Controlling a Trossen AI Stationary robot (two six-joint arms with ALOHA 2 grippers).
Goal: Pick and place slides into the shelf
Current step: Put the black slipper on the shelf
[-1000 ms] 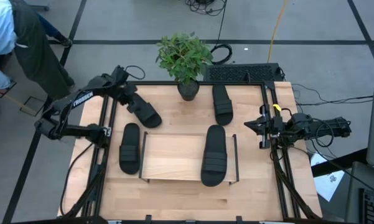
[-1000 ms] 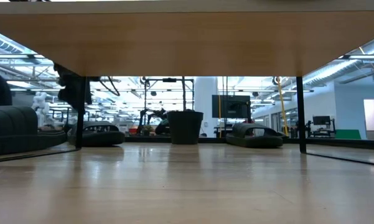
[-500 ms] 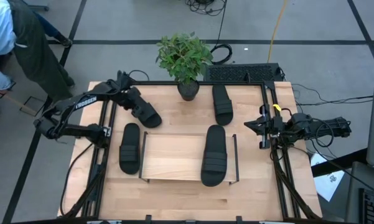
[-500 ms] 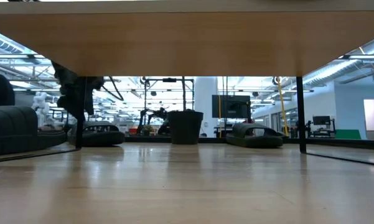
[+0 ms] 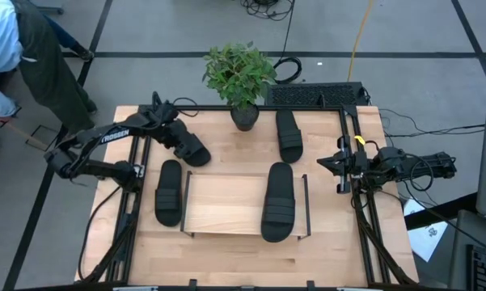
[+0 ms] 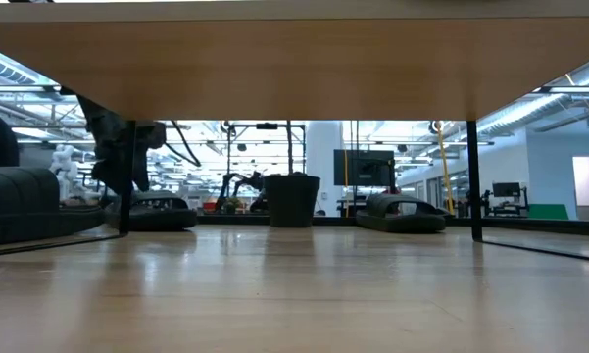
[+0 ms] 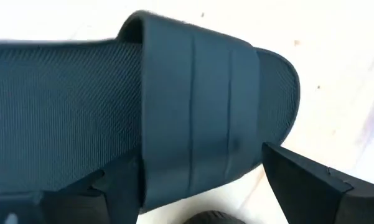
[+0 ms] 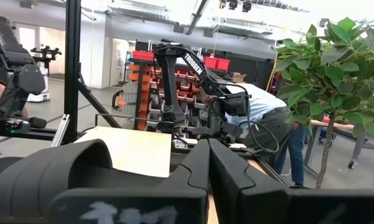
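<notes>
Four black slides show in the high view. One (image 5: 279, 202) lies on the shelf's wooden board (image 5: 226, 206), one (image 5: 168, 192) lies on the table left of the shelf, and one (image 5: 289, 135) lies far right by the plant. The fourth (image 5: 192, 149) lies slanted at the far left. My left gripper (image 5: 178, 135) hangs open just over this fourth slide, pointing steeply down. In the left wrist view its fingers (image 7: 199, 186) stand on either side of the ribbed strap (image 7: 199, 106). My right gripper (image 5: 327, 162) waits shut at the table's right edge.
A potted plant (image 5: 241, 81) stands at the table's far edge between the two far slides. Black frame rails (image 5: 349, 162) run along both sides. A person (image 5: 16, 56) stands beyond the far left corner. In the low view the shelf's thin black legs (image 6: 473, 176) stand on the table.
My left gripper has come down toward the far-left slide and shifted a little toward the table's right, staying open. The slides have not moved.
</notes>
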